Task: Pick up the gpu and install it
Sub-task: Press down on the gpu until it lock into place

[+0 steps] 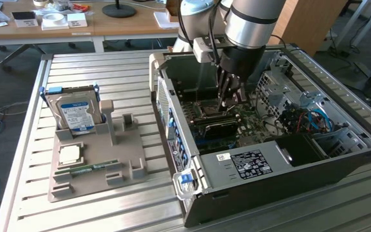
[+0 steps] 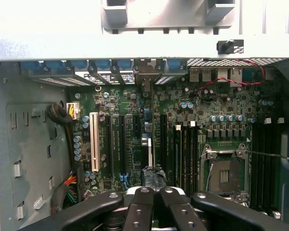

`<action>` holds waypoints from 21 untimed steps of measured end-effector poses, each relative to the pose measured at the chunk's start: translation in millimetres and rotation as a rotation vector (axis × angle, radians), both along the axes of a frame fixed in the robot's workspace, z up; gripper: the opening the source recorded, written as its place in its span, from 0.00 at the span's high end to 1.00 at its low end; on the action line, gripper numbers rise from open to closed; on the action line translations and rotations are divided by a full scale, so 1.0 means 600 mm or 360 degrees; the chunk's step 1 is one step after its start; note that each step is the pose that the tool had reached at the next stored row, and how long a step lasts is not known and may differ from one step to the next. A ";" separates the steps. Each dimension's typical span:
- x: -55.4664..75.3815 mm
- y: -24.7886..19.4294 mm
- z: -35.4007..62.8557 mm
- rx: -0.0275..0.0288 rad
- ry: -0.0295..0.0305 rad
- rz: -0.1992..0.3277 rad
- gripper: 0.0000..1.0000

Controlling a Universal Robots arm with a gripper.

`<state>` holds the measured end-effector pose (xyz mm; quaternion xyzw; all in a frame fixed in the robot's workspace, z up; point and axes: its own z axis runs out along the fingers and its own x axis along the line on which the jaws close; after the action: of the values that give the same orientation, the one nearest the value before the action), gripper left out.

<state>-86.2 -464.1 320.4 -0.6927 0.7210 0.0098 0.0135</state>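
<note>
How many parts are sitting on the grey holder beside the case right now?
3. The hard drive stands upright at the holder's back, the CPU lies flat before it, and the memory stick lies nearest the front edge.

hard drive [image 1: 77,112] upright, perhaps a processor [image 1: 69,154]

The table [image 1: 95,67] was ribbed metal with a dull silver sheen. The computer case [image 1: 314,164] was painted black outside, with bare matt grey sheet metal inside. The motherboard [image 2: 183,101] looked matt dark green, studded with shiny capacitor tops. The claw [image 2: 154,202] was matt black plastic or metal. The fixture tray [image 1: 95,169] was matt taupe plastic; the hard drive [image 1: 76,113] had bright metal under a paper label.
</note>
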 end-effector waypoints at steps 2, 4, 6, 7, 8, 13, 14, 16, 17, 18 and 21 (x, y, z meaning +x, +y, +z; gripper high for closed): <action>0.000 0.0000 0.000 0.00000 0.00000 0.0000 0.89; 0.000 0.0000 0.000 0.00000 -0.00001 0.0000 0.89; 0.000 0.0000 0.000 0.00000 0.00000 0.0000 0.89; 0.000 0.0000 0.000 0.00001 0.00000 0.0000 0.89; 0.000 0.0000 0.000 0.00000 -0.00001 0.0000 0.89; 0.000 0.0000 0.000 0.00000 0.00000 0.0000 0.89; 0.000 0.0000 0.000 0.00000 0.00000 0.0000 0.89; 0.000 0.0000 -0.005 -0.00001 0.00000 0.0000 0.89; 0.000 0.0000 -0.008 -0.00001 0.00000 0.0000 0.89; 0.000 0.0000 -0.011 0.00000 0.00000 0.0000 0.89; 0.000 0.0000 -0.020 0.00000 0.00000 0.0000 0.89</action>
<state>-86.2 -464.1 308.4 -0.6927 0.7210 0.0098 0.0135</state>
